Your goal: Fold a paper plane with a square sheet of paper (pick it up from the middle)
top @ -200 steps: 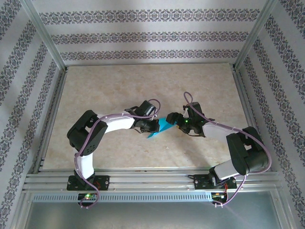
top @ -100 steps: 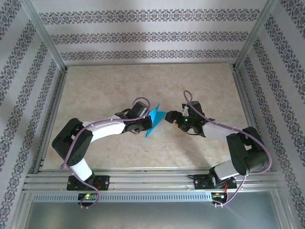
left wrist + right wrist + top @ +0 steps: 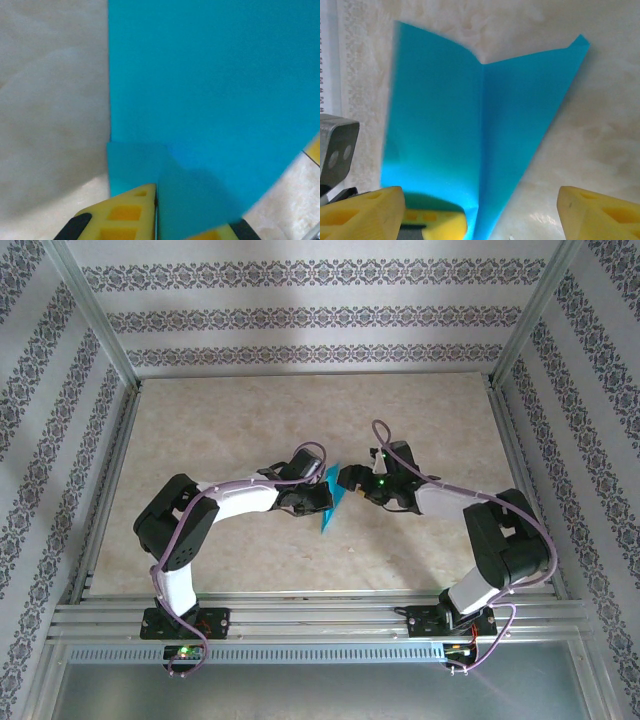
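- Standing by the robot, I see the left claw (image 3: 312, 499) pinched tight on the blue paper (image 3: 329, 504), right at one edge of it.
- The blue paper is near the middle of the worktop (image 3: 200, 440), between the two claws.
- It is held up on its side, not lying flat. I cannot tell if its low tip touches the worktop.
- The paper has a straight fold line down it, and it gets thin toward a point at one end.
- The right claw (image 3: 347, 480) is spread wide and grips nothing.
- Its yellow fingers (image 3: 362, 212) sit far apart, with the paper in the gap between them.
- The two claws face each other, very close together.
- Both arms bend in from the near edge of the worktop.
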Controlling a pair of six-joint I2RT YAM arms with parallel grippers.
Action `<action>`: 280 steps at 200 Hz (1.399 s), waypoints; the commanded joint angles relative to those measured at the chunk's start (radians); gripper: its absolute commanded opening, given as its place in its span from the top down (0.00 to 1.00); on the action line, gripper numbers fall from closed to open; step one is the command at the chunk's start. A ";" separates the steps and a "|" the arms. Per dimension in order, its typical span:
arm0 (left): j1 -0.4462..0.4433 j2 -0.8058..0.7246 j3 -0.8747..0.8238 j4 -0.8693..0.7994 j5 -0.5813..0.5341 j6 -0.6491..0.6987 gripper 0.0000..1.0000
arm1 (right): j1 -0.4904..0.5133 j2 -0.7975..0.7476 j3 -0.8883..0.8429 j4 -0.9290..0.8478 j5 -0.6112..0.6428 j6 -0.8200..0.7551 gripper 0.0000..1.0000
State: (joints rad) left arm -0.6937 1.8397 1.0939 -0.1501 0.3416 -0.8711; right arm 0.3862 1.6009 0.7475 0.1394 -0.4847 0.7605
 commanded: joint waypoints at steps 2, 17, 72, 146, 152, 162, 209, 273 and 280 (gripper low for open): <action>0.008 0.015 0.028 -0.051 0.040 0.032 0.88 | 0.017 0.042 0.041 -0.021 -0.017 -0.039 0.21; 0.011 0.019 0.031 -0.056 0.054 0.046 0.87 | 0.017 0.061 0.051 -0.022 -0.020 -0.045 0.22; 0.013 0.060 0.068 -0.086 0.081 0.112 0.91 | -0.003 0.026 0.015 -0.008 -0.009 -0.046 0.24; 0.016 0.087 0.120 -0.151 0.114 0.209 0.95 | -0.060 -0.039 -0.066 -0.015 -0.007 -0.081 0.25; 0.017 0.090 0.126 -0.160 0.119 0.216 0.95 | -0.062 -0.039 -0.068 -0.014 -0.010 -0.087 0.26; 0.019 0.094 0.136 -0.173 0.126 0.230 0.95 | -0.067 -0.041 -0.073 -0.006 -0.017 -0.100 0.26; 0.022 0.106 0.153 -0.197 0.137 0.258 0.94 | -0.075 -0.024 -0.071 0.035 -0.050 -0.084 0.26; 0.022 0.120 0.164 -0.200 0.138 0.267 0.94 | -0.078 0.032 -0.051 0.130 -0.067 0.034 0.26; 0.022 0.121 0.164 -0.200 0.138 0.267 0.94 | -0.078 0.042 -0.051 0.127 -0.061 0.041 0.26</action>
State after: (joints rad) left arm -0.6842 1.9381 1.2312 -0.3092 0.4683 -0.6304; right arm 0.3161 1.6070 0.6834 0.2317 -0.5381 0.7544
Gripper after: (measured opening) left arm 0.064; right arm 0.742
